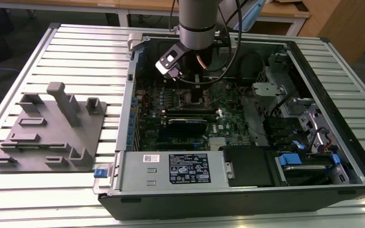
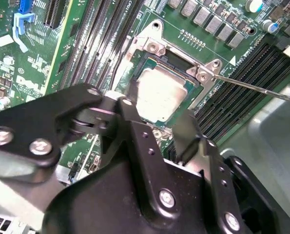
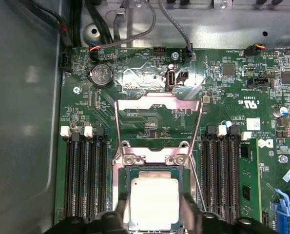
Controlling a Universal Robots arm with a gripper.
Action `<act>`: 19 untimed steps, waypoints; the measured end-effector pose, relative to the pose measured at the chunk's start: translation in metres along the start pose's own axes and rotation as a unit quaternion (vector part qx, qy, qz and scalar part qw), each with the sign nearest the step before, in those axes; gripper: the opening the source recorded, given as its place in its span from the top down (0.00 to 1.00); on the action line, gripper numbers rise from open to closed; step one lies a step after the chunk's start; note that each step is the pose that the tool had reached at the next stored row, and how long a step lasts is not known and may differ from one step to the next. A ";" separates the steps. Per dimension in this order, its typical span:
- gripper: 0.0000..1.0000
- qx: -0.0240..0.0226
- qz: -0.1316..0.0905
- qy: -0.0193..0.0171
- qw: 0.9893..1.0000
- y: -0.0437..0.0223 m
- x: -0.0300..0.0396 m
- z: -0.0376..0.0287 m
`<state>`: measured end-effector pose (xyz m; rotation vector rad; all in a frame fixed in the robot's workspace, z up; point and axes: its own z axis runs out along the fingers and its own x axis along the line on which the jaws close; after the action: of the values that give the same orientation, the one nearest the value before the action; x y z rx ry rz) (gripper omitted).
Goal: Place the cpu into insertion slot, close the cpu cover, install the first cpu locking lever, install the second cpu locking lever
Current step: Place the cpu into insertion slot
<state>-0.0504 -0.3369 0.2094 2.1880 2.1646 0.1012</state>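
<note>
Four steps on the list: one judged all but done, three outstanding.

- The cpu (image 3: 154, 202): lies flat and square in the insertion slot (image 2: 176, 59), silver top up, green edge showing around it. It looks seated, judging from both wrist views.
- The gripper (image 2: 157, 119): straddles the cpu, low over the slot. Whether it clamps the chip or stands clear of it cannot be told.
- The cpu cover (image 3: 159, 101): swung open on its hinges and lying back away from the slot, with bare board visible through its window. Not yet closed.
- Locking lever (image 2: 261, 90): a thin metal rod angling free above the memory slots (image 3: 81, 175), unlatched. With the cover open, neither lever step can be counted as done.
- Computer case (image 1: 334, 95): lies open on the slatted surface (image 1: 74, 47), and the arm (image 1: 195, 19) reaches down into it over the green board.
</note>
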 end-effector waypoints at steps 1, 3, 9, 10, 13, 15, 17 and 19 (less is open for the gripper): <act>0.47 0.000 0.000 0.000 1.000 0.0000 0.0000 0.0000; 0.53 0.000 0.000 0.000 1.000 0.0000 0.0000 -0.0001; 0.76 0.000 0.000 0.000 1.000 0.0000 0.0000 -0.0001; 0.82 0.000 0.000 0.000 1.000 0.0000 0.0000 -0.0001; 0.90 0.000 0.000 0.000 1.000 0.0000 0.0000 -0.0002; 0.90 0.000 0.000 0.000 1.000 0.0000 0.0000 -0.0002; 0.90 0.011 0.000 0.000 1.000 0.0005 0.0000 -0.0001; 0.90 0.028 0.000 0.000 1.000 0.0013 0.0000 0.0002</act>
<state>-0.0491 -0.3369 0.2093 2.2173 2.1936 0.0394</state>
